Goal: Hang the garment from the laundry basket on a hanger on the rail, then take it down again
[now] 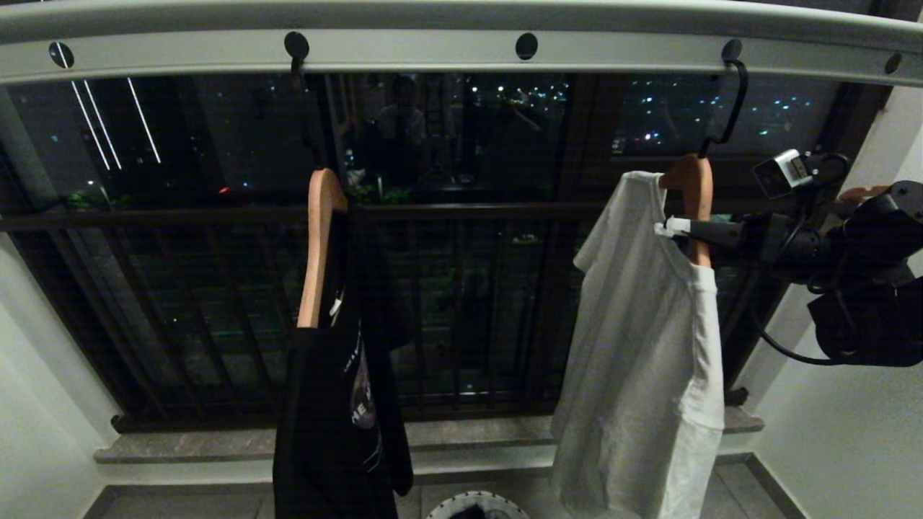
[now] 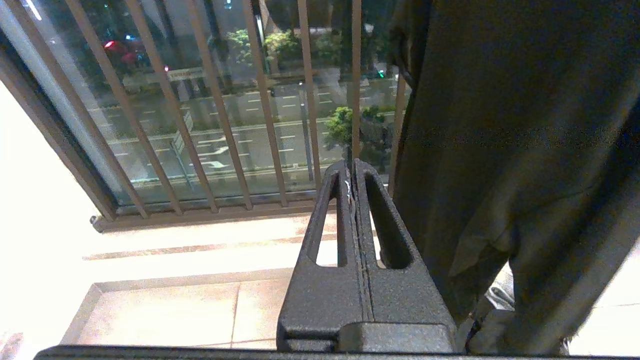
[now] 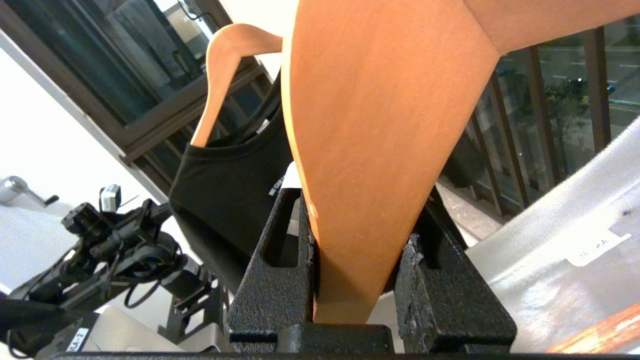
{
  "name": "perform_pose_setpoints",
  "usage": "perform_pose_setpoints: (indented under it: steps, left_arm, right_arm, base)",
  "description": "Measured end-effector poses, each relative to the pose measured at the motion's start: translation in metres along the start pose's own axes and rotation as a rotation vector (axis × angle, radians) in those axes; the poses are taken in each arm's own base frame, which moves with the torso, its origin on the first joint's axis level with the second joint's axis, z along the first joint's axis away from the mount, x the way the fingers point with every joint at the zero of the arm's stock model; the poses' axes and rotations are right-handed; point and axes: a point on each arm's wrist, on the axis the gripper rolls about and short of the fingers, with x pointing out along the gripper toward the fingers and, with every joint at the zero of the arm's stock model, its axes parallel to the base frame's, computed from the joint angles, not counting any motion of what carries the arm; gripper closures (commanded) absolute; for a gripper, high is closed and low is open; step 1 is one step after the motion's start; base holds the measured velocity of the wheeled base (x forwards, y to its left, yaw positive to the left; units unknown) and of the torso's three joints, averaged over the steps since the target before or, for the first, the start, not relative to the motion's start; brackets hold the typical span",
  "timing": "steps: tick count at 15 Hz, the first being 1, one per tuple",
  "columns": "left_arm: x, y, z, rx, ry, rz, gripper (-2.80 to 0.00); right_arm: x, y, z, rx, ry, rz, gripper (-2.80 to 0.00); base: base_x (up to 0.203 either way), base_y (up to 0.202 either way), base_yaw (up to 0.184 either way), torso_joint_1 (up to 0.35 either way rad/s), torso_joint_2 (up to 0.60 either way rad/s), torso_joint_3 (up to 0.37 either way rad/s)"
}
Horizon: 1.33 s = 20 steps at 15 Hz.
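Note:
The pale grey rail (image 1: 433,47) runs across the top. A white T-shirt, the garment (image 1: 642,360), hangs from it on a wooden hanger (image 1: 694,194) by a black hook (image 1: 732,108). My right gripper (image 1: 678,229) reaches in from the right and is shut on that hanger just below its neck. In the right wrist view the wood (image 3: 380,125) fills the gap between the right gripper (image 3: 360,205) fingers, with the white fabric (image 3: 550,250) beside it. The laundry basket (image 1: 476,504) shows only its whitish rim at the bottom edge. My left gripper (image 2: 354,167) is shut on nothing, low beside a black shirt (image 2: 500,150).
A second wooden hanger (image 1: 317,238) carries a black T-shirt (image 1: 339,418) further left on the rail. Dark window bars (image 1: 216,288) and a stone sill (image 1: 469,432) stand behind. White walls close in on both sides.

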Motion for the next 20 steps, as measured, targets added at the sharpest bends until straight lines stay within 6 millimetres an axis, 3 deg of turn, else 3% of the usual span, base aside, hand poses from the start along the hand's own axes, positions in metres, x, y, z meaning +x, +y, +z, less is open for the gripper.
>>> perform_pose_setpoints:
  steps: [7,8,20]
  left_arm:
    - [0.0,0.0,0.0,0.0,0.0,0.0,0.0]
    - [0.0,0.0,0.0,0.0,0.0,0.0,0.0]
    - [0.0,0.0,0.0,0.0,0.0,0.0,0.0]
  right_arm:
    - [-0.0006,-0.0021,-0.0014,0.004,0.0,-0.002,0.0]
    - [-0.0006,-0.0021,-0.0014,0.004,0.0,-0.002,-2.8]
    - [-0.0029,0.0014,-0.0022,0.015,-0.002,-0.008,-2.8]
  base:
    - [0.0,0.0,0.0,0.0,0.0,0.0]
    - [0.0,0.0,0.0,0.0,0.0,0.0]
    - [0.0,0.0,0.0,0.0,0.0,0.0]
